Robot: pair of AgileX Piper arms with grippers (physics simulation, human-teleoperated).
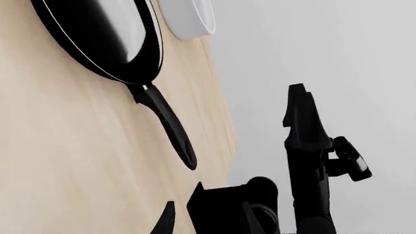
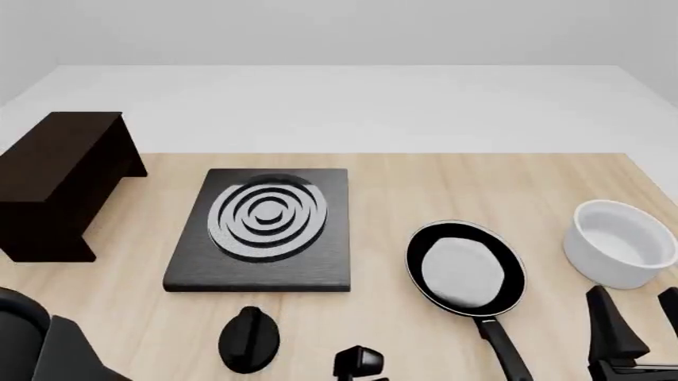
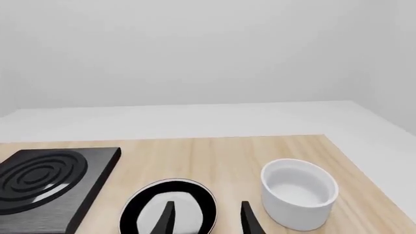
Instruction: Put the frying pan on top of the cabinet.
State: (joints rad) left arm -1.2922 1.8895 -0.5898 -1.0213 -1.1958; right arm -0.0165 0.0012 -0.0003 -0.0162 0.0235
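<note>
While the frying pan (image 2: 465, 270) sat far from the cabinet (image 2: 59, 178), the open, empty left claw needed to grab its handle (image 2: 506, 349) squarely.

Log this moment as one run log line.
frying pan: on table, ungrasped | cabinet: top bare | right end effector: open near pan | left end effector: open

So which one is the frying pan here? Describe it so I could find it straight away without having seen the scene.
In the front view, start at the black square stove plate with grey rings, mid-table. The frying pan lies on the wood just to its right, with a white bowl further right. Unlike the deep, all-white bowl, it is shallow, black-rimmed with a pale inner surface, and has a long black handle pointing toward the arms.
</note>
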